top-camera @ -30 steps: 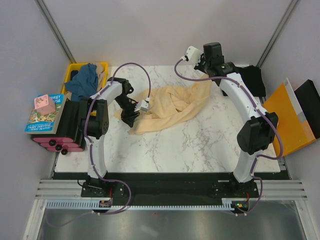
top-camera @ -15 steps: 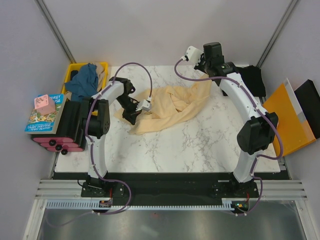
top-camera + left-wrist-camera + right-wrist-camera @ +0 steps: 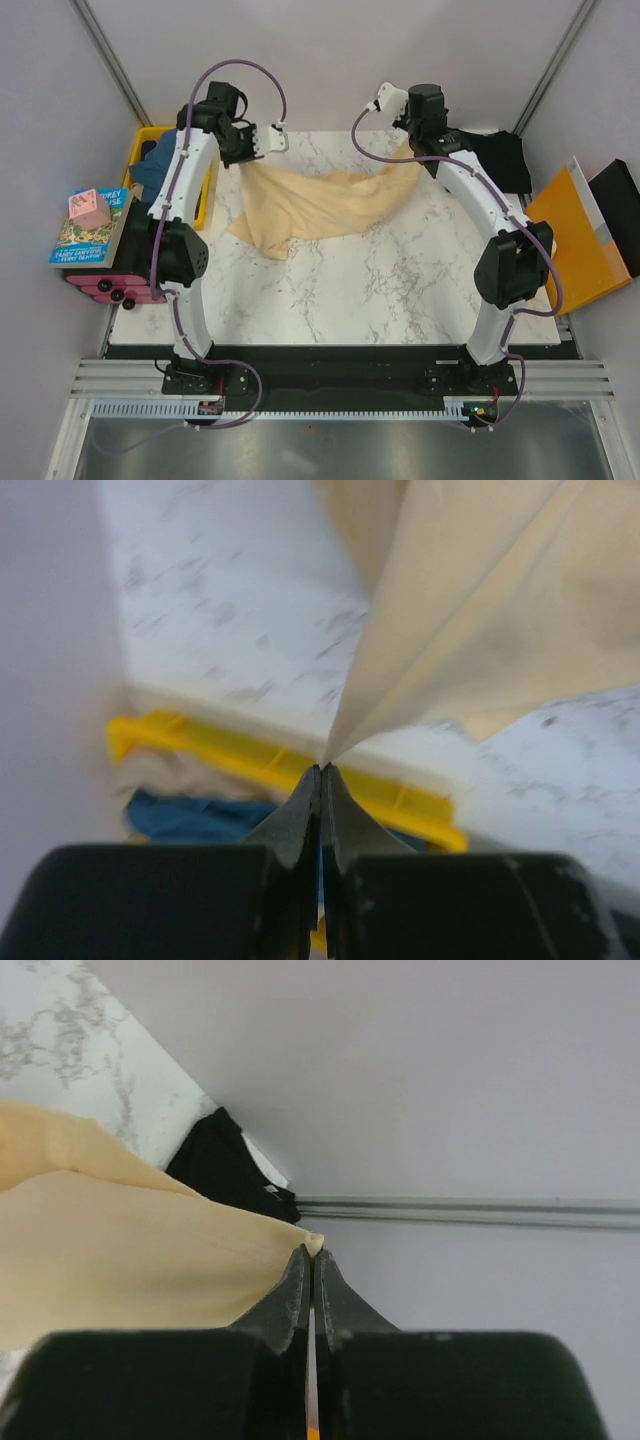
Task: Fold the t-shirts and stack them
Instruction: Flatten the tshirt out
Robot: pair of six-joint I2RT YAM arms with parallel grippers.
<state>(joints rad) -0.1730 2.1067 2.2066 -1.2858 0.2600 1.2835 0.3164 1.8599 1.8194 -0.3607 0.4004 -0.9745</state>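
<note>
A pale cream-yellow t-shirt [image 3: 320,205] hangs stretched between both grippers above the marble table [image 3: 400,290], its lower part draping onto the table. My left gripper [image 3: 248,160] is raised at the back left, shut on one corner of the cream t-shirt [image 3: 480,620]. My right gripper [image 3: 433,110] at the back right is shut on the other corner of that same shirt [image 3: 130,1250]. A teal-blue t-shirt [image 3: 165,160] lies in the yellow crate [image 3: 210,190]. A black t-shirt [image 3: 500,160] lies at the table's back right corner.
A book with a pink object on it [image 3: 88,225] and pink-black items sit to the left of the table. An orange flat folder [image 3: 575,235] leans at the right. Grey walls close in behind.
My left gripper closed on the cream shirt's left corner and lifted it up and back toward the crate. The shirt went from a crumpled heap to a stretched sheet. The right gripper barely moved.
</note>
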